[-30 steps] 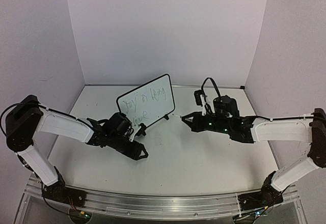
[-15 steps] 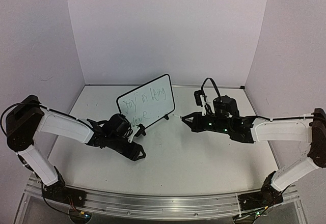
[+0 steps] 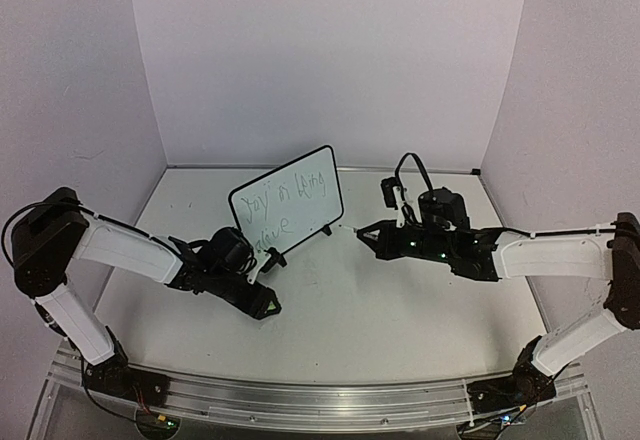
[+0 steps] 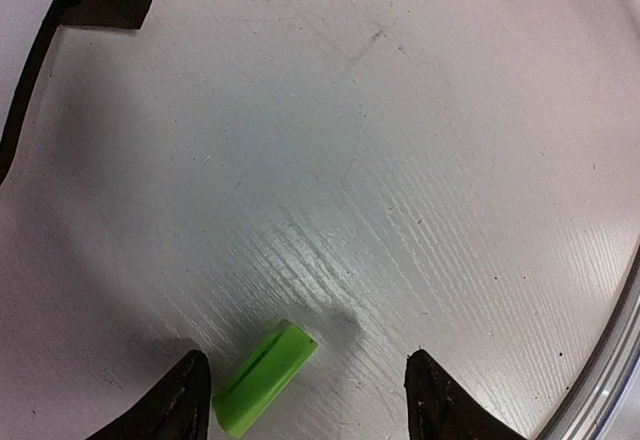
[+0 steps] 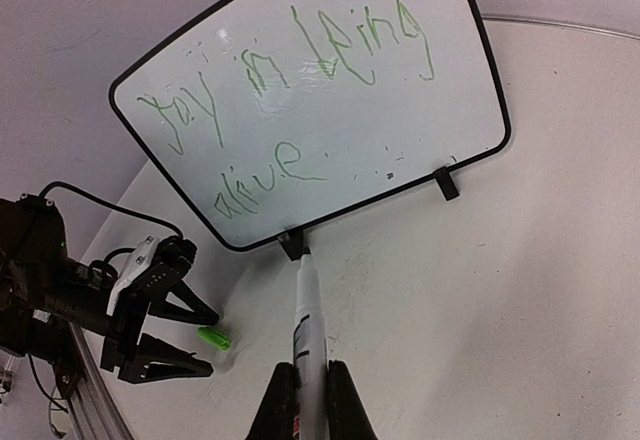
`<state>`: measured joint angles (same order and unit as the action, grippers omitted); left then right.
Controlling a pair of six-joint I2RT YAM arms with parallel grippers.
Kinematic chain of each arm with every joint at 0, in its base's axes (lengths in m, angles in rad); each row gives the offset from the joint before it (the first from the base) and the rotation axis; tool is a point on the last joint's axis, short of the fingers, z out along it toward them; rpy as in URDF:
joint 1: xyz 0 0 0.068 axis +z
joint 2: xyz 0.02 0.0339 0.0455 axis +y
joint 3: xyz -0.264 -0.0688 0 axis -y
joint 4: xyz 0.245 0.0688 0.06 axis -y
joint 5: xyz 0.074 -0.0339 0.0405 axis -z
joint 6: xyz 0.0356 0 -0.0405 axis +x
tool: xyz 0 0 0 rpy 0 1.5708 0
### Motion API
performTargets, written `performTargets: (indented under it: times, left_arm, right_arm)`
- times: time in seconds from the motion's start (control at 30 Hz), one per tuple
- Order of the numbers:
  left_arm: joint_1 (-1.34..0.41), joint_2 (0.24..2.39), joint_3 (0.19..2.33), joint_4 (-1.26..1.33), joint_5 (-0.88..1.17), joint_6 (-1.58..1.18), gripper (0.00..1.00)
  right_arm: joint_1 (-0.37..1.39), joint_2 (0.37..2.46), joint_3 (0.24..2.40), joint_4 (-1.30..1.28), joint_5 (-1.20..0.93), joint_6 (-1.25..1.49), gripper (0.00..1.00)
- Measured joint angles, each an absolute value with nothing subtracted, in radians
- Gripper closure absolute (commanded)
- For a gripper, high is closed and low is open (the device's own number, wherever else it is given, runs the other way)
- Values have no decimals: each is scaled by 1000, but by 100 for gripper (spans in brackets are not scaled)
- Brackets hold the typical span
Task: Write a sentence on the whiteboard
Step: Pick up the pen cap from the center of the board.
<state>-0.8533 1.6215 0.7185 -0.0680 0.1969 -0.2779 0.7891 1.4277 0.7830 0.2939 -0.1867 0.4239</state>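
Seemingly done with the sentence (image 5: 265,172): clamps marker (image 5: 306,310) in right jaws, spreads empty left jaws beside green cap (image 4: 264,376), next needing capping.

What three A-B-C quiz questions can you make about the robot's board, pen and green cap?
1. Where is the green cap? A on the table by the left gripper; B on a shelf; C inside a cup.
2. How many lines has the sentence on the whiteboard? A one; B two; C four.
3. The right gripper is: A open and empty; B shut on the marker; C out of sight.
Answers: 1 A: it lies between the open fingers. 2 B: one word sits under the top line. 3 B: the marker sticks out of it.
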Motion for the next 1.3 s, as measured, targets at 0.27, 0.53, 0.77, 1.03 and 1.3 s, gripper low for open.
performTargets:
  times: [0.27, 0.53, 0.77, 1.03, 1.3]
  left_arm:
    - [-852, 1622, 707, -52, 234, -251, 41]
    - [-854, 1615, 693, -47, 244, -234, 50]
    - [-871, 1614, 694, -63, 200, -233, 59]
    - [-905, 1616, 713, -110, 136, -232, 66]
    - [-937, 1622, 734, -155, 74, -237, 70]
  right_arm:
    - [789, 1428, 783, 294, -187, 424, 100]
    - [789, 1428, 783, 294, -187, 424, 100]
    - [789, 1428, 783, 294, -186, 424, 100]
    - [789, 1428, 783, 294, -186, 424, 100]
    - [789, 1428, 783, 294, -182, 424, 100]
